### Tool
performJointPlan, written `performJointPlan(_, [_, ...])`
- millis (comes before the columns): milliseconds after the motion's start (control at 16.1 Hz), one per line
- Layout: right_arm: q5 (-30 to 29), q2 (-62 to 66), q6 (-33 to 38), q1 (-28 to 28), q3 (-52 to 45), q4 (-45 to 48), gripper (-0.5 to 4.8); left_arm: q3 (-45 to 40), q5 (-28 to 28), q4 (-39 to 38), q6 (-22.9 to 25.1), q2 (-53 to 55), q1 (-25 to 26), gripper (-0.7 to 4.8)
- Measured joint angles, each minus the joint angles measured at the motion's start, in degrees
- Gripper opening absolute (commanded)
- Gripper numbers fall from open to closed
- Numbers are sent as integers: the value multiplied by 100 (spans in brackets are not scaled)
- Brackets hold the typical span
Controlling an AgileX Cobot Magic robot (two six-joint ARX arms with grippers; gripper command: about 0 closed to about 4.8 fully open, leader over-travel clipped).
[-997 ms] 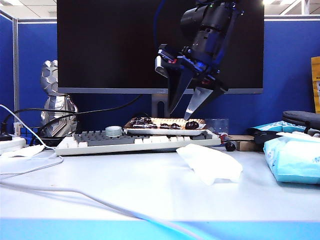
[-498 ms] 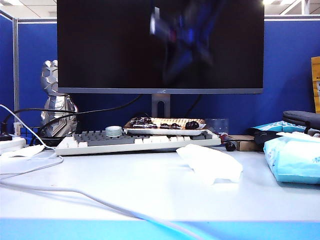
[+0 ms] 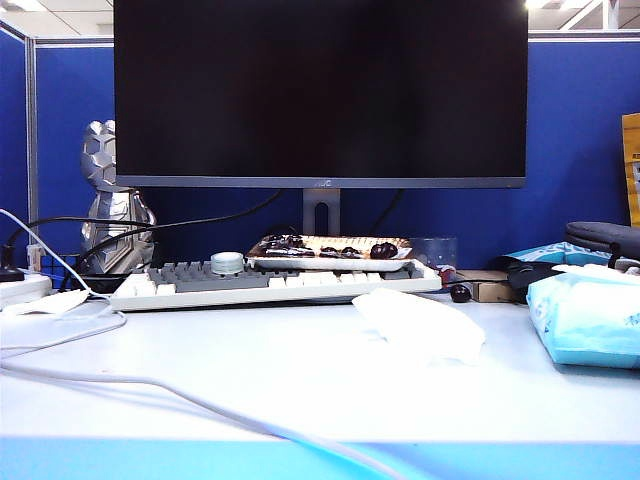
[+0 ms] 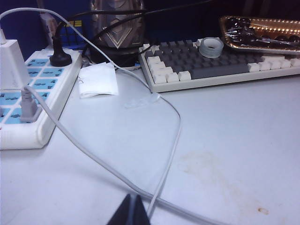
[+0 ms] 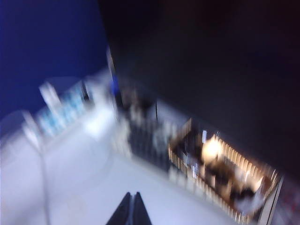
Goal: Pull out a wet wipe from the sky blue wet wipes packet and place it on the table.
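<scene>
Both grippers' fingers meet, left (image 4: 132,211) and right (image 5: 130,208); right has left the exterior view.

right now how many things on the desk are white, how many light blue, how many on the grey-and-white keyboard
white: 3 - wet wipe, small flat scrap, power strip
light blue: 2 - sky blue wet wipes packet, smaller packet behind it
on the keyboard: 2 - tape roll, snack tray
total: 7
Left gripper and right gripper are shut, holding nothing.
</scene>
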Motion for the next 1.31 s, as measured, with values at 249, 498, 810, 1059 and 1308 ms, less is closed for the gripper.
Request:
performJointPlan(249, [11, -1285, 203, 0, 457, -181, -5, 0, 0, 0, 0, 0, 0, -3])
performJointPlan(498, [656, -3001, 315, 4, 474, -190, -5, 0, 0, 0, 0, 0, 0, -3])
performJointPlan(810, [994, -4741, 313, 4, 496, -146, -5, 0, 0, 0, 0, 0, 0, -3])
performJointPlan(1059, [1150, -5292, 212, 4, 490, -804, -5, 0, 0, 0, 0, 0, 0, -3])
performJointPlan(1308, [1961, -5816, -518, 7, -1091, -1115, -5, 0, 0, 0, 0, 0, 0, -3])
